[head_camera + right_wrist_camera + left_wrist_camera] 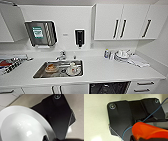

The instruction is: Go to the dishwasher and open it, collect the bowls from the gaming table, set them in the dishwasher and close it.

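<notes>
- Dishwasher [109, 88] cut off at the frame's edge, dark opening facing the robot
- Orange bowl [149, 130] and white bowl [23, 126] loom large; either gripper's state can't be told

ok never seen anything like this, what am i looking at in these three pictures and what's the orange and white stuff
It is a wheeled robot with two arms, and each picture comes from a different camera on it. The head camera looks down at a kitchen counter: a sink with dishes in it, a tap, stacked dishes on the right, white cabinets above, and the open dishwasher below the counter. The other two cameras sit on the wrists. The left one shows an orange bowl close up, the right one a white bowl; each bowl seems to be carried by that arm, though the fingers are hard to make out. The dark plates are parts of the robot.
</notes>
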